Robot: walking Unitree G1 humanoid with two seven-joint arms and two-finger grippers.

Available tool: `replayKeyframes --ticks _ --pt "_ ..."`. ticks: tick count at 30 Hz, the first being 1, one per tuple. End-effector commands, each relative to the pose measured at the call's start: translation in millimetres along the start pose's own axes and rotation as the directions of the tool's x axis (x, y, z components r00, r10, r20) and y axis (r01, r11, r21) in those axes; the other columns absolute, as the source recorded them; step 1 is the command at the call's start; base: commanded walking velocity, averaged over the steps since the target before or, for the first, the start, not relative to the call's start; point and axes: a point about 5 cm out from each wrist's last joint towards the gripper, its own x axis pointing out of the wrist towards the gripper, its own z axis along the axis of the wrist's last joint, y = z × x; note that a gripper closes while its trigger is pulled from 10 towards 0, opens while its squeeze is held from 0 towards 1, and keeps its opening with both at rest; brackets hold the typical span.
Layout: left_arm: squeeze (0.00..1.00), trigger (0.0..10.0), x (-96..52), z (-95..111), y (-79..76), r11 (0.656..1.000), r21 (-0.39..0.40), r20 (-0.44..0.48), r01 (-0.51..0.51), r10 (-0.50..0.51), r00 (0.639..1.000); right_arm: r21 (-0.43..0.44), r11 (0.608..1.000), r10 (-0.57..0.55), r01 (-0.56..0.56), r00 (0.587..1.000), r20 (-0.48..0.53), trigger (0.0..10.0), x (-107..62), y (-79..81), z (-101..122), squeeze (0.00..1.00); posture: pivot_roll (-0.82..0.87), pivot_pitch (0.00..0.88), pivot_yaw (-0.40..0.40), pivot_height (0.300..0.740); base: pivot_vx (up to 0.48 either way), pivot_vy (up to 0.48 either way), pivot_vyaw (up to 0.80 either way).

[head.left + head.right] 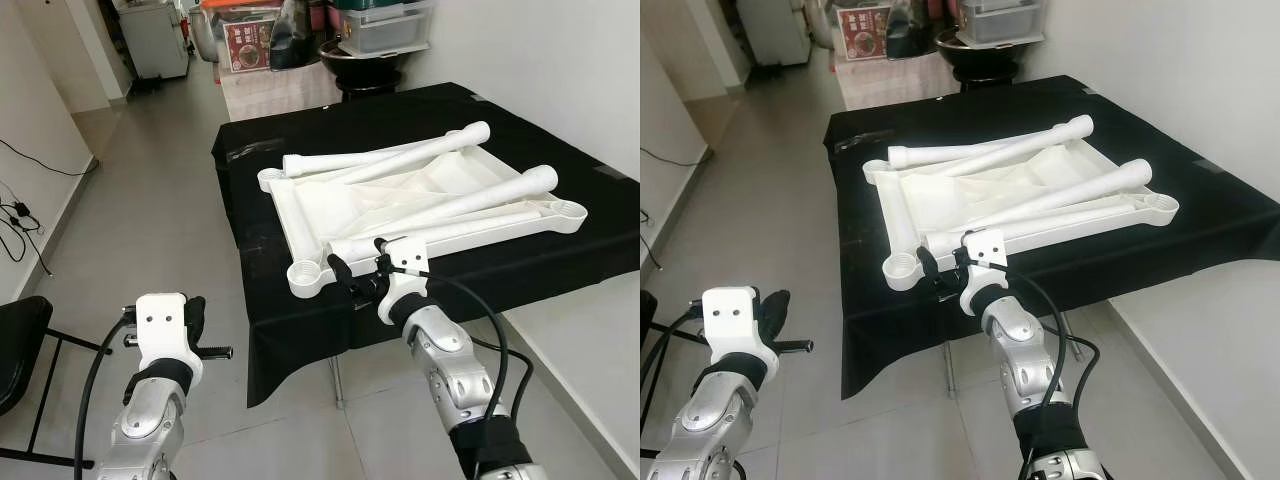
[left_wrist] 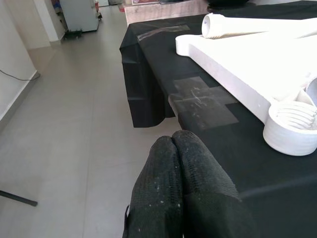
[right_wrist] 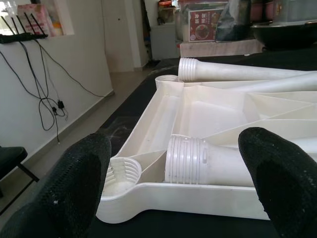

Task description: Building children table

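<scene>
A white plastic tabletop (image 1: 283, 225) lies upside down on a black-covered table (image 1: 300, 110). Several loose white legs (image 1: 400, 160) lie across it. Its near corner socket (image 1: 303, 277) sits by the table's front edge. My right gripper (image 1: 358, 258) is open just in front of that corner. In the right wrist view its fingers (image 3: 74, 188) frame the socket (image 3: 121, 173) and the threaded end of a leg (image 3: 185, 161), touching neither. My left gripper (image 1: 195, 315) hangs over the floor, left of the table, with its fingertips (image 2: 166, 148) pressed together on nothing.
A black chair (image 1: 20, 340) stands at the near left. Cables (image 1: 15, 215) trail along the left wall. Boxes and a dark stool (image 1: 365, 60) crowd the far end of the room. A white wall runs along the right. Grey tiled floor lies left of the table.
</scene>
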Motion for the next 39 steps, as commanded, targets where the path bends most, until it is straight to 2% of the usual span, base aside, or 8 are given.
replayKeyframes --ticks 1,5,25,39 --pt "0.00 10.0 -3.0 3 4.4 1.000 -0.013 0.010 -0.012 0.012 1.000 -0.026 0.999 0.031 -0.030 0.999 0.019 10.0 5.5 5.6 6 0.00 -0.09 0.053 0.081 0.740 0.000 -0.472 0.00" --pt "0.00 10.0 -3.0 5 5.7 0.999 -0.031 0.015 -0.008 0.008 1.000 -0.068 0.996 0.052 -0.050 0.998 0.026 10.0 6.4 8.1 8 0.00 -0.09 0.053 0.078 0.740 0.000 -0.472 0.00" --pt "0.00 10.0 -2.2 4 4.5 0.999 -0.044 0.003 0.006 -0.006 1.000 -0.071 0.995 0.066 -0.066 0.998 -0.001 10.0 3.4 11.7 -1 0.00 -0.08 0.035 0.074 0.740 0.000 -0.471 0.00" --pt "0.00 10.0 -0.5 3 4.0 1.000 -0.008 -0.016 0.000 0.000 1.000 -0.091 0.994 0.060 -0.060 0.998 0.006 10.0 4.9 9.3 1 0.00 -0.08 0.032 0.076 0.740 0.000 0.000 0.00"
